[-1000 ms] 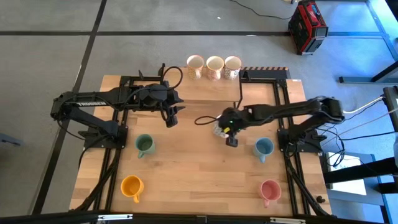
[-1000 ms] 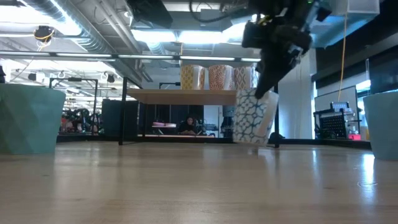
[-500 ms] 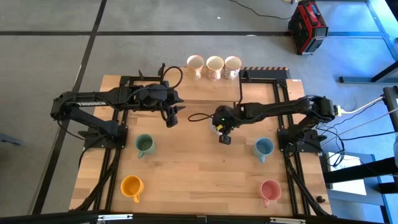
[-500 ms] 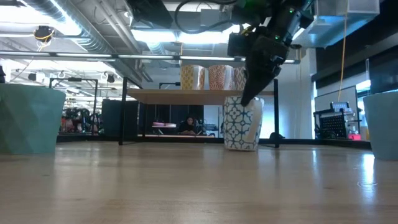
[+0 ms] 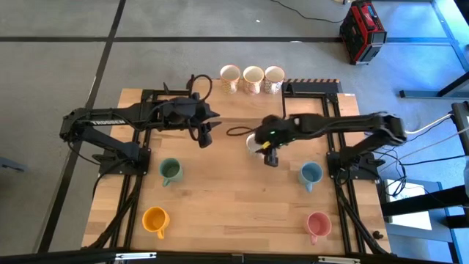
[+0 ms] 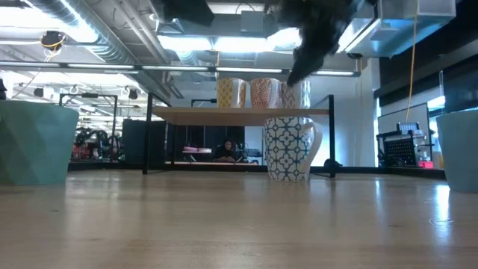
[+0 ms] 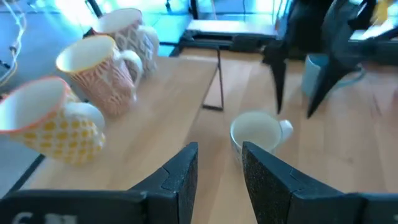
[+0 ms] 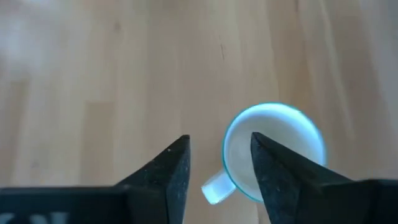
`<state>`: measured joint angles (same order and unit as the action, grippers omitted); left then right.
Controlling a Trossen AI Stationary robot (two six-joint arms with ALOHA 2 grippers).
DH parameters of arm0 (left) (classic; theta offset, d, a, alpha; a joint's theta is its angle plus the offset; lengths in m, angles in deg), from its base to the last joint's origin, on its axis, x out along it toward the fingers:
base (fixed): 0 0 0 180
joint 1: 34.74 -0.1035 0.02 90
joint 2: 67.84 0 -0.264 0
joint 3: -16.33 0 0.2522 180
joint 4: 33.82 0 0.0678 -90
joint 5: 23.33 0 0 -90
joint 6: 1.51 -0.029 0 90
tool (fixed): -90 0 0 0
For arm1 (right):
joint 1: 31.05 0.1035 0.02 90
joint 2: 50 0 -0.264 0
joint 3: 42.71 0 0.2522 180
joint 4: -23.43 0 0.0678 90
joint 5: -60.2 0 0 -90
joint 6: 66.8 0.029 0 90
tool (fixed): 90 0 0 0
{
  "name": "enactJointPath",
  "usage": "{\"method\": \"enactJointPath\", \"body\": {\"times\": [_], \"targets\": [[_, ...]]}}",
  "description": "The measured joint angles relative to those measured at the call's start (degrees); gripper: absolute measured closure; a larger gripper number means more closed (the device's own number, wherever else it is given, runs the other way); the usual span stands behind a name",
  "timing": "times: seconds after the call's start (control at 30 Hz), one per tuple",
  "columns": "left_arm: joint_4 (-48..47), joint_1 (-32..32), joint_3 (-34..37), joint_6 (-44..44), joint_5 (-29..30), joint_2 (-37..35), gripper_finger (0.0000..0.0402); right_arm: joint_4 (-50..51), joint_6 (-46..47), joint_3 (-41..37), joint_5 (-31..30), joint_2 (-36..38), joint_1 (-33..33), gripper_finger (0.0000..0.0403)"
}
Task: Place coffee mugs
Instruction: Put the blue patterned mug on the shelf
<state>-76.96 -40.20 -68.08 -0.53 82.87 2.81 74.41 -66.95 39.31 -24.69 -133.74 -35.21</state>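
A white mug with a blue pattern stands upright on its base near the table's middle, its handle to one side. My right gripper hangs open just above it; in the right wrist view its gripper looks down into the mug. My left gripper hovers open over the table left of this mug, which its wrist view shows ahead. Three patterned mugs stand in a row at the far edge.
Green and orange mugs stand at the near left, light blue and pink ones at the near right. Bare wood lies between them. Black arm frames run along both table sides.
My right gripper has brought the patterned mug, held tilted a second ago, slightly toward the table's left and stood it upright on the wood. It has then opened, let go and risen above the mug.
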Motion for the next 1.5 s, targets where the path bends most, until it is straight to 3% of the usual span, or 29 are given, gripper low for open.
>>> {"method": "enactJointPath", "body": {"times": [0.13, 0.37, 0.5, 0.7, 0.83, 1.0, 1.33, 1.5], "targets": [[1.5, 0.0, 0.1, 3.4, 0.4, 2.3, 0.0266, 0.0, -1.6, -2.7, 0.6, 9.3, 0.0, 0.0242], [9.4, 2.7, 0.0, 11.4, -0.8, 10.4, 0.0218, 0.4, 0.7, -12.9, -5.8, 24.9, 0.0, 0.0242], [16.3, 5.3, -0.1, 13.9, -1.1, 16.1, 0.0215, 2.5, 4.2, -18.3, -6.0, 32.2, 0.0, 0.0242], [16.4, 9.3, -5.4, 21.7, 1.2, 24.9, 0.0218, 6.3, 5.6, -22.6, -5.6, 39.6, 0.0, 0.0242], [16.7, 12.4, -6.9, 30.4, 3.5, 29.5, 0.0218, 6.7, 1.8, -23.4, -5.6, 41.4, 0.0, 0.0242], [19.2, 16.1, -6.9, 39.1, 11.7, 35.7, 0.0218, 7.3, -2.6, -23.4, -5.6, 42.4, 0.0, 0.0242], [40.5, 18.5, -6.9, 35.0, 24.6, 48.9, 0.0218, 10.7, -8.1, -23.5, -5.6, 42.3, 0.0, 0.0242], [42.8, 16.9, -6.9, 35.3, 25.3, 51.9, 0.0218, 13.9, -8.1, -23.5, -5.6, 42.3, 0.0, 0.0242]]}}
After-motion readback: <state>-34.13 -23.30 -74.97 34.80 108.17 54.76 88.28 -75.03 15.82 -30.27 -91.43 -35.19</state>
